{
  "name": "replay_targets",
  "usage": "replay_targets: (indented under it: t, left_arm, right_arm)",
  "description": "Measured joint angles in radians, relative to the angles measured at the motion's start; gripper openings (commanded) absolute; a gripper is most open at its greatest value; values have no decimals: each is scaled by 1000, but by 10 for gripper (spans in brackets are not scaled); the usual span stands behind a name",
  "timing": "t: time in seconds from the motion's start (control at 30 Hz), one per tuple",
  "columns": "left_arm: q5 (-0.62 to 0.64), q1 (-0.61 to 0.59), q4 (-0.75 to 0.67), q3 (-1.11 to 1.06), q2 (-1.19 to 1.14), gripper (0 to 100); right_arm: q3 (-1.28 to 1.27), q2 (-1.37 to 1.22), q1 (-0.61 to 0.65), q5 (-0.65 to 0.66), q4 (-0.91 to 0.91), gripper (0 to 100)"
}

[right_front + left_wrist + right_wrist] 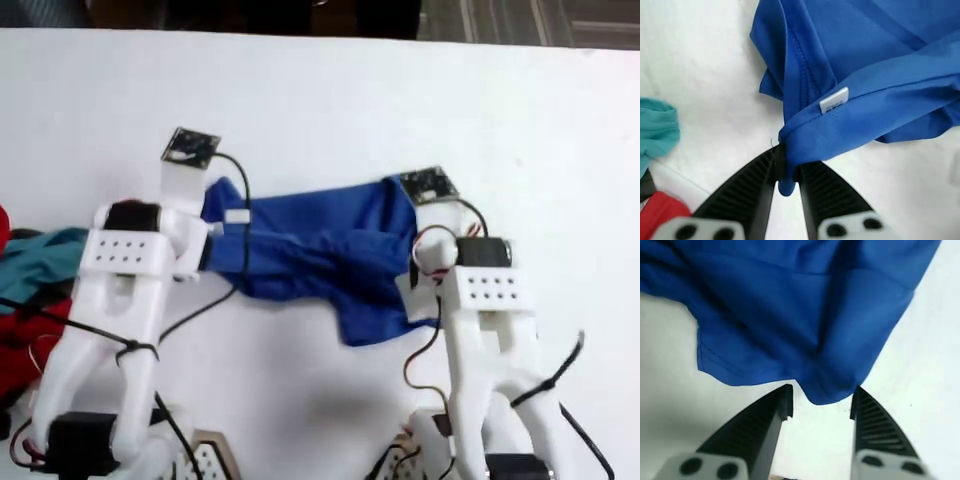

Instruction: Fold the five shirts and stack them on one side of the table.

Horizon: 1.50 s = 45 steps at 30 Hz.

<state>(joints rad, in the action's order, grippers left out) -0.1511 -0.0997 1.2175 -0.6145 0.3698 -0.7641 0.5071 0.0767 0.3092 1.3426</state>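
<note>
In my clenched left gripper (788, 172) sits the blue shirt (865, 75) edge; my right gripper (821, 402) straddles it, released, and I judge it needs closing before folding.

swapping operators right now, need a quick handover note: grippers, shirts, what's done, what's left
Left gripper: shut on a bunched edge of the blue shirt.
Right gripper: open, the shirt's other end between its fingers, not clamped.
Blue shirt lies crumpled on the table between the arms; teal shirt and red shirt are heaped beside the left arm.
Done: nothing folded or stacked in sight.
Left: fold each shirt, stack them.
</note>
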Motion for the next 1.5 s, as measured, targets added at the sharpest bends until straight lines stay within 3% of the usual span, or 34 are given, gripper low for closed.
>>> replay_targets:
  t: [0.53, 0.77, 1.07, 1.5]
  left_arm:
    - [0, 0, 0, 0, 0, 24]
    - [0, 0, 0, 0, 0, 24]
    - [0, 0, 0, 0, 0, 24]
    - [0, 0, -51, 0, 0, 24]
  right_arm:
    - [-32, -221, 2, 0, -195, 191]
    - [-32, -227, -14, 72, -331, 191]
    - [6, -229, -143, 80, -199, 193]
    - [8, -230, -110, 80, -190, 191]
